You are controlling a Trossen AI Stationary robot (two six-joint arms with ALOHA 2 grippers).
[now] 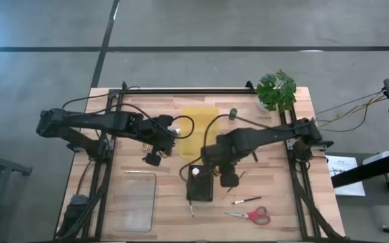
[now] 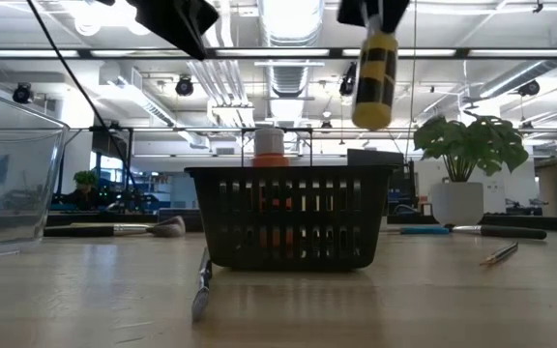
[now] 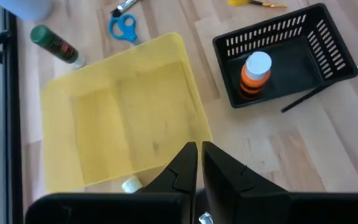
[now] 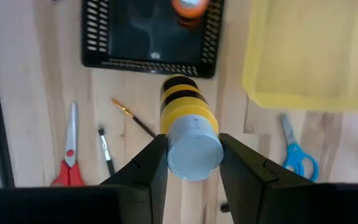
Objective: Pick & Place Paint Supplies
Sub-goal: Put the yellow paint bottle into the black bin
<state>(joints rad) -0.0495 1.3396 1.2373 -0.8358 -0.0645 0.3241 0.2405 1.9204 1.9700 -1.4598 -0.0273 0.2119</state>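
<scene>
You cannot see the black basket's [image 2: 293,218] floor in the low view; the clear container [image 2: 8,179] is cut off at the frame's edge.

Wooden table [image 1: 275,196] with black basket [image 1: 200,183], yellow tray [image 1: 198,128], red scissors [image 1: 252,216], potted plant [image 1: 276,91].

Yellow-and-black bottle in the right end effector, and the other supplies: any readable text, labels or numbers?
None readable.
Yellow-and-black bottle, held in the right end effector: black bands only, no legible print.
Orange bottle in the black basket: no text visible.
Green bottle beside the yellow tray: dark label, too blurred to read.
</scene>
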